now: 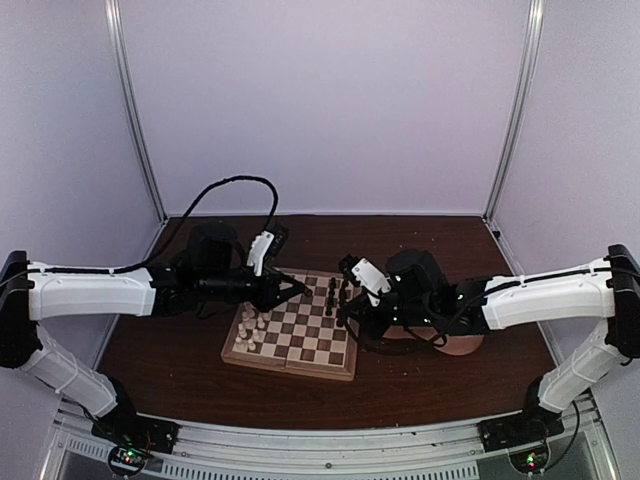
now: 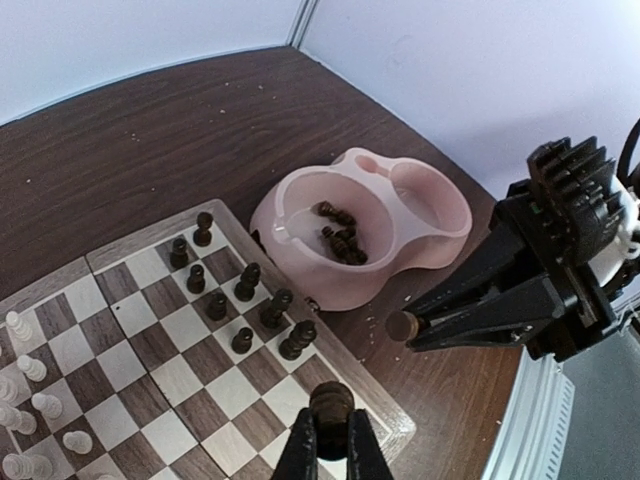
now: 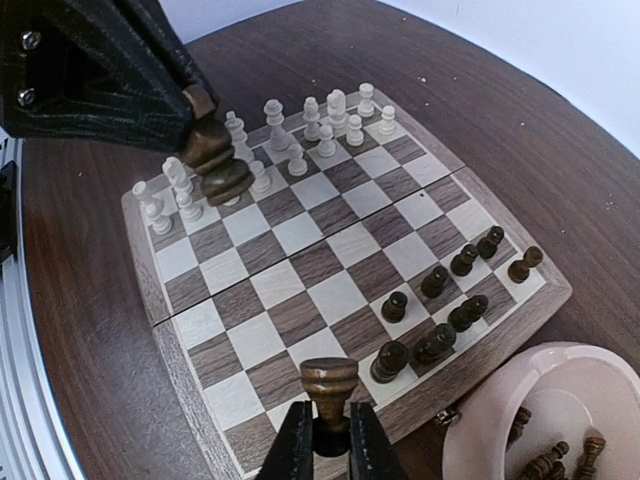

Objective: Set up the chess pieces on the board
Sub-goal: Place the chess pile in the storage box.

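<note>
The board [image 1: 300,346] lies on the table [image 1: 180,350] between the two arms, with the pink bowl [image 2: 340,285] just beside its dark-side rim. The left claw [image 2: 330,428] is closed on one dark piece, the left-held piece [image 2: 330,400], gripped high on the body with the head up. In the right wrist view this piece hangs above the cream half of the board; the square beneath it cannot be determined. The right claw [image 3: 328,428] is closed on another dark piece, the right-held piece [image 3: 330,380], also upright. It sits close to the board rim on the bowl side; whether it is over the rim or over the table cannot be determined. Cream pieces [image 3: 335,105] stand upright in two loose rows along one end of the board. Dark pieces [image 2: 247,282] stand in an uneven cluster on the opposite end, nearest the bowl. The centre squares are bare. Further dark pieces, the bowl pieces [image 2: 340,240], lie on their sides in one compartment of the bowl.
</note>
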Available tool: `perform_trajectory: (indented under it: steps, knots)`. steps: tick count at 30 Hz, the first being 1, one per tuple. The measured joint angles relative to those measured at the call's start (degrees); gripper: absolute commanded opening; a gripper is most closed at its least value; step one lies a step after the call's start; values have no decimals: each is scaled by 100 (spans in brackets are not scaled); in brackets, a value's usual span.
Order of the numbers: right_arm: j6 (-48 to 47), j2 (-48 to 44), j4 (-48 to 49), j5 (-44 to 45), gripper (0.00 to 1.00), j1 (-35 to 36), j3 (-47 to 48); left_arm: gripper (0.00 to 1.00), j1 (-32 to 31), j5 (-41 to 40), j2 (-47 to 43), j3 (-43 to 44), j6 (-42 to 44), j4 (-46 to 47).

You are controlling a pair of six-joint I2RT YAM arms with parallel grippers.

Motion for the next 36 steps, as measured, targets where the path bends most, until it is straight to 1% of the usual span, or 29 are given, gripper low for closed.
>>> perform_trajectory:
  steps: [3, 12, 16, 21, 23, 26, 27, 29, 30, 32, 36]
  knots:
    - [42, 68, -116, -28, 1, 9, 35, 0, 0, -151, 87, 76, 175, -195]
    - [337, 46, -435, 748, 6, -170, 35, 0, 0, -363, 330, 223, 428, -498]
    - [684, 131, -745, 927, 0, -673, 103, 0, 0, -361, 435, 310, 448, -540]
    - [1193, 750, -898, 678, 0, -1464, 284, 0, -2, -354, 538, 391, 466, -570]
    - [1357, 986, -986, 479, 0, -1679, 284, 0, -11, -350, 538, 402, 470, -577]
    - [1464, 1104, -1075, 306, 0, -1770, 284, 0, -39, -348, 538, 435, 485, -603]
    - [1497, 1104, -1095, 278, 4, -1770, 284, 0, -52, -345, 538, 452, 492, -614]
    - [1530, 1095, -1095, 229, 25, -1775, 286, 0, -70, -343, 538, 481, 511, -621]
    - [1539, 1093, -1102, 221, 31, -1775, 286, 0, -72, -343, 540, 490, 516, -623]
    - [1534, 1082, -1104, 188, 34, -1775, 286, 0, -81, -343, 538, 490, 531, -634]
    - [1534, 885, -1067, 92, 32, -1784, 214, 0, -103, -337, 538, 492, 590, -669]
